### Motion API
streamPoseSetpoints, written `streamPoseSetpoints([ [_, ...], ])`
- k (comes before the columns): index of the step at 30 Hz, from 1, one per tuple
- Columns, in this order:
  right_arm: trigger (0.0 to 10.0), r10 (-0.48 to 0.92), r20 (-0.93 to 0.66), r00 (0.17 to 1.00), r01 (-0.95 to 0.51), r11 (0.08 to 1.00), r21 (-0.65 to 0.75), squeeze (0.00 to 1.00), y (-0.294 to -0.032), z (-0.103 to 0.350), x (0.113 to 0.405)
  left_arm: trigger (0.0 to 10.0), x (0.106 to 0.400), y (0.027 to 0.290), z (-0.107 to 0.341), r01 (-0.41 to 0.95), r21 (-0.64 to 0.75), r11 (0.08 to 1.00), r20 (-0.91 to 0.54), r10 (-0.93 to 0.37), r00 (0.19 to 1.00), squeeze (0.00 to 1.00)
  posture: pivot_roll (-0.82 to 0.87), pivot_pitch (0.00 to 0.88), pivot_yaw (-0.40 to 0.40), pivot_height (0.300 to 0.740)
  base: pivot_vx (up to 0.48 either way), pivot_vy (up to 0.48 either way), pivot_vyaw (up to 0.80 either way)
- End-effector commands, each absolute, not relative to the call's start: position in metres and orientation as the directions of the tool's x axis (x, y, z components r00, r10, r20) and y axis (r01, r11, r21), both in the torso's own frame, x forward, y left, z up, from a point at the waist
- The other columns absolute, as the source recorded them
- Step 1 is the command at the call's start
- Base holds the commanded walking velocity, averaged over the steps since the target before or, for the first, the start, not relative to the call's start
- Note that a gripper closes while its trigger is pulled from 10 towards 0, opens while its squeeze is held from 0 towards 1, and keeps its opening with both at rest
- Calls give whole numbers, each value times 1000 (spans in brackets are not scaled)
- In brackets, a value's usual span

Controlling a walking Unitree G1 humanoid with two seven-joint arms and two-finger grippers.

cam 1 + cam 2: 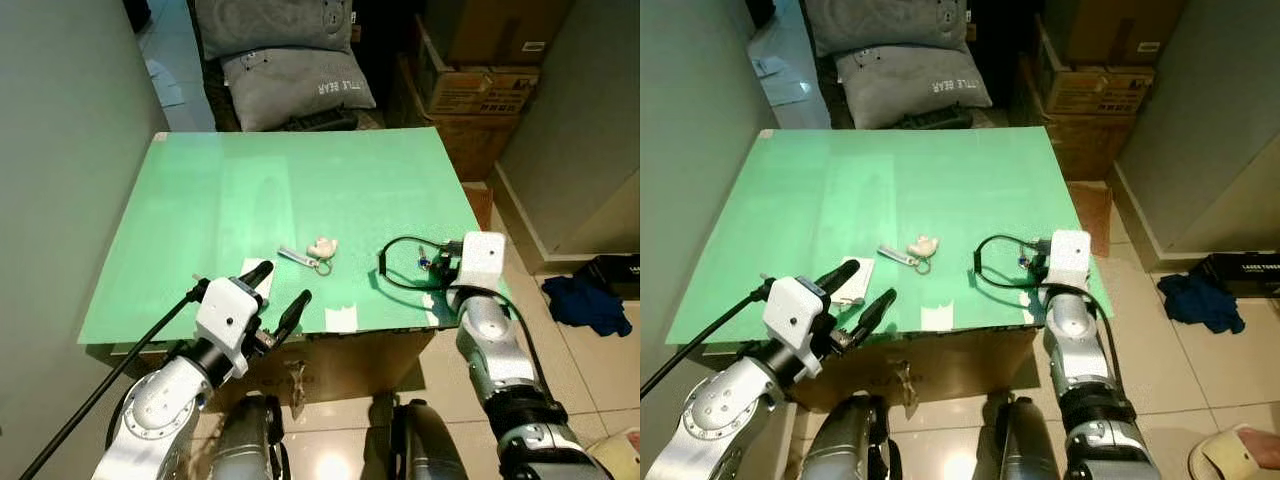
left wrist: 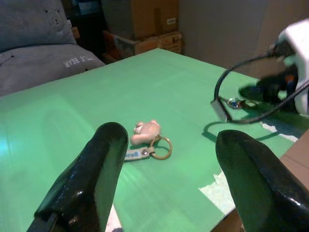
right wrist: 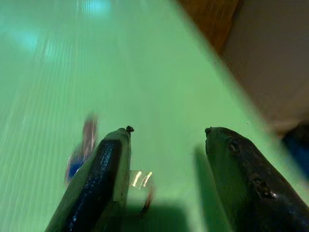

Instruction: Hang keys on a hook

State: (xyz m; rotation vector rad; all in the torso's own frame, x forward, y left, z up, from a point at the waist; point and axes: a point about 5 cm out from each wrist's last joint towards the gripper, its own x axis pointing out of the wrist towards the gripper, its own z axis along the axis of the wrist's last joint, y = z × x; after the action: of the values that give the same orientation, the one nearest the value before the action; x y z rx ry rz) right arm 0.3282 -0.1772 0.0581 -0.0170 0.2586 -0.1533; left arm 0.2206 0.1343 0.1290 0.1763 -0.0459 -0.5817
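Note:
A key ring (image 1: 316, 253) with a pale pink charm, a blue strap and a metal ring lies on the green table (image 1: 300, 180), near its front edge. My left gripper (image 1: 285, 283) hovers open over the front edge, just short of the keys (image 2: 146, 140), fingers pointing at them. My right gripper (image 1: 435, 264) moves low over the table's front right corner, open (image 3: 167, 130). A small blue and metal item (image 1: 425, 262) lies blurred at its fingertips; I cannot tell whether it touches them.
A black cable (image 1: 393, 262) loops above the table by the right gripper. White tape patches (image 1: 340, 318) mark the front edge. Grey pillows (image 1: 290, 60) and cardboard boxes (image 1: 480, 85) stand behind the table. A wall runs along the left; blue cloth (image 1: 585, 302) lies on the floor.

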Motion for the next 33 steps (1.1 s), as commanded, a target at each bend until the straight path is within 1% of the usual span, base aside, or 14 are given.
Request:
streamPoseSetpoints([
  [1, 10000, -138, -393, 909, 157, 987, 17, 0, -175, 33, 317, 10000, 217, 137, 131, 541, 184, 821, -13, -548, 836, 0, 152, 174, 50, 646, 0, 0, 0],
  [2, 8000, -144, -430, 891, 170, 985, 23, 0, -174, 26, 313, 10000, 217, 138, 131, 539, 185, 821, -13, -547, 837, 0, 153, 175, 49, 646, 0, 0, 0],
  [3, 8000, -144, -430, 891, 170, 985, 23, 0, -174, 26, 313, 10000, 217, 138, 131, 539, 185, 821, -13, -547, 837, 0, 153, 175, 49, 646, 0, 0, 0],
  [4, 745, -144, -466, 873, 174, 985, 22, 0, -172, 17, 307, 10000, 216, 139, 132, 537, 187, 822, -13, -545, 838, 0, 157, 178, 48, 646, 0, 0, 0],
  [5, 0, -134, -479, 867, 163, 986, 19, 0, -169, 13, 304, 10000, 216, 139, 132, 536, 189, 823, -13, -544, 839, 0, 156, 179, 47, 646, 0, 0, 0],
  [11, 0, -125, -515, 848, 164, 986, 29, 0, -169, 4, 297, 10000, 217, 141, 132, 529, 193, 826, -15, -537, 843, 0, 152, 181, 47, 646, 0, 0, 0],
  [18, 0, -131, -491, 861, 179, 983, 51, 0, -175, 8, 302, 10000, 219, 140, 133, 530, 195, 825, -12, -538, 843, 0, 147, 183, 50, 646, 0, 0, 0],
  [28, 0, -131, -475, 870, 172, 984, 43, 0, -174, 8, 301, 10000, 218, 138, 133, 528, 191, 827, -10, -537, 844, 0, 146, 188, 51, 646, 0, 0, 0],
  [30, 0, -123, -451, 884, 164, 985, 52, 0, -174, 11, 303, 10000, 219, 138, 134, 528, 190, 828, -5, -537, 844, 0, 139, 191, 49, 646, 0, 0, 0],
  [33, 0, -116, -369, 922, 140, 989, 39, 0, -172, 26, 312, 10000, 222, 139, 134, 522, 192, 831, -2, -532, 847, 0, 131, 193, 44, 646, 0, 0, 0],
])
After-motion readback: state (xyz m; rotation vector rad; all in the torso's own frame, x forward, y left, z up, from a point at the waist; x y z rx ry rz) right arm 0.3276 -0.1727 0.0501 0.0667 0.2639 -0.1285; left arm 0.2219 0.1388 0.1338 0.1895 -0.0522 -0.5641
